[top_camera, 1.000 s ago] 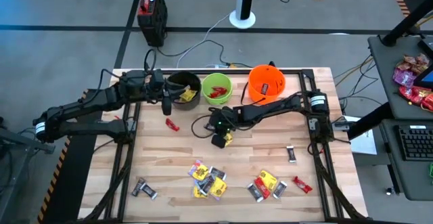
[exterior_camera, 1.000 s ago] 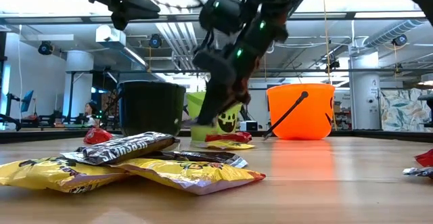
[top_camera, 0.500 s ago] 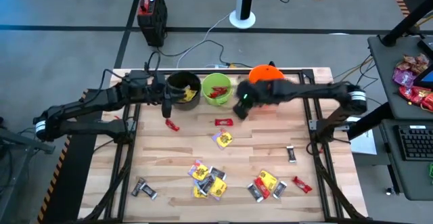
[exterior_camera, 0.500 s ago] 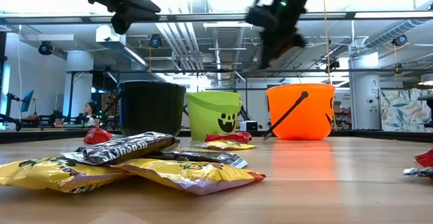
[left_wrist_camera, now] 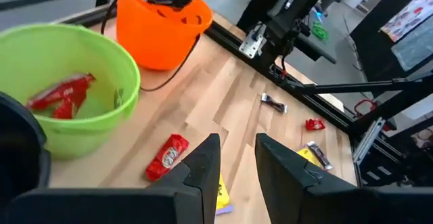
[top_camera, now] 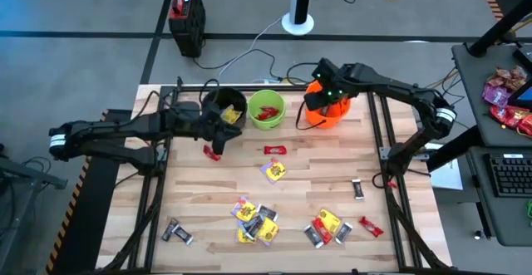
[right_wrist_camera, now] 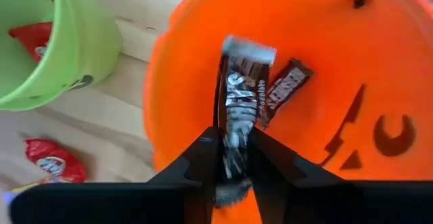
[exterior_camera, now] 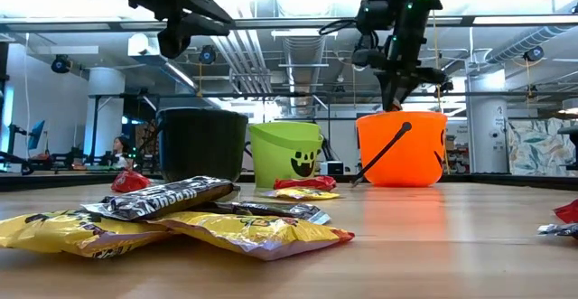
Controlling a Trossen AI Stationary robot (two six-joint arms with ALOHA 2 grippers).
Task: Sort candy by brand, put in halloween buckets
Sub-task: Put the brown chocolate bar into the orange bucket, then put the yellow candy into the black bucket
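My right gripper [top_camera: 321, 100] [right_wrist_camera: 233, 173] hangs over the orange bucket [top_camera: 332, 115] [exterior_camera: 402, 150], shut on a dark brown and silver bar [right_wrist_camera: 237, 95]. Another dark bar [right_wrist_camera: 284, 85] lies inside that bucket. The lime green bucket [top_camera: 266, 109] holds red candy [left_wrist_camera: 64, 92]. The black bucket [top_camera: 226, 109] holds yellow packets. My left gripper [top_camera: 218, 144] [left_wrist_camera: 237, 160] hovers open and empty near the black bucket, above a red candy [top_camera: 212, 153]. More candy lies on the table. My right gripper pinches the bar's end nearest the wrist [right_wrist_camera: 232, 153] between its two fingers. The fingers come from above, slanting down, and lie along the bar. The rest of the bar sticks out past the fingertips into the orange bucket's opening.
A red candy [top_camera: 274, 150] and a yellow packet [top_camera: 274, 171] lie mid-table. Mixed heaps [top_camera: 256, 221] [top_camera: 326, 228] and single pieces [top_camera: 357, 190] [top_camera: 371, 227] [top_camera: 177, 232] sit toward the near edge. Black frame rails run along the table's left and right sides.
My right gripper has risen from the table's middle with the bar, swung toward the far right and turned, and now stands over the orange bucket. My left gripper has moved from beside the black bucket a little toward the near edge and down, rolling as it went.
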